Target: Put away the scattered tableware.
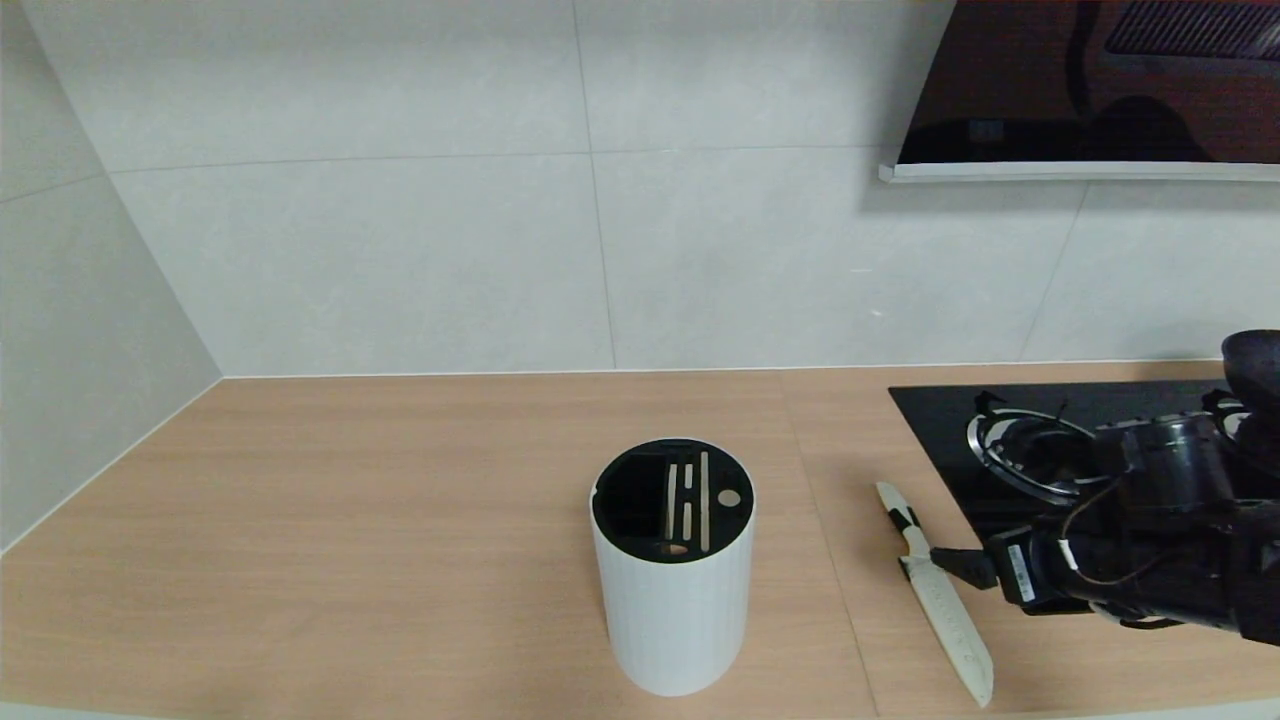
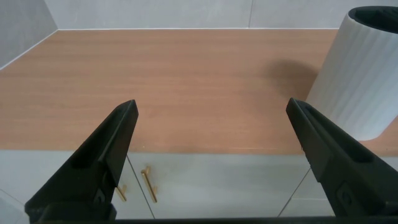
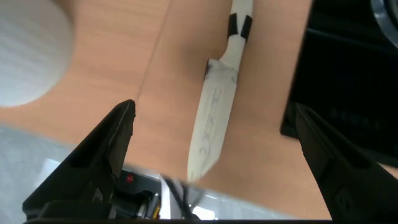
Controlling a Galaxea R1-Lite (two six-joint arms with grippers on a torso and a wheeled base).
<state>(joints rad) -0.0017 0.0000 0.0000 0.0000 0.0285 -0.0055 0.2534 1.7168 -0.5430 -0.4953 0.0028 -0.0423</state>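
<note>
**Inspector:** What lies by the right gripper [image 1: 958,566]?
**Assistant:** A black glass hob [image 1: 935,425] is just beyond it and carries a burner ring [image 1: 1025,450]. The range hood [image 1: 1090,90] is high above. A wooden countertop [image 1: 380,500] is beneath, with a grey tiled wall [image 1: 400,250] farther off.
**Inspector:** Below the left gripper [image 2: 211,106]?
**Assistant:** Pale cabinet doors [image 2: 217,186] with brass handles [image 2: 149,185].

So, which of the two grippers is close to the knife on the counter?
The right gripper: open, right at the white knife lying by the stove. The left gripper is at the counter's front edge, on the white holder's other side.

Knife [image 3: 214,118] handle end cut off; holder [image 2: 357,74] cropped.
</note>
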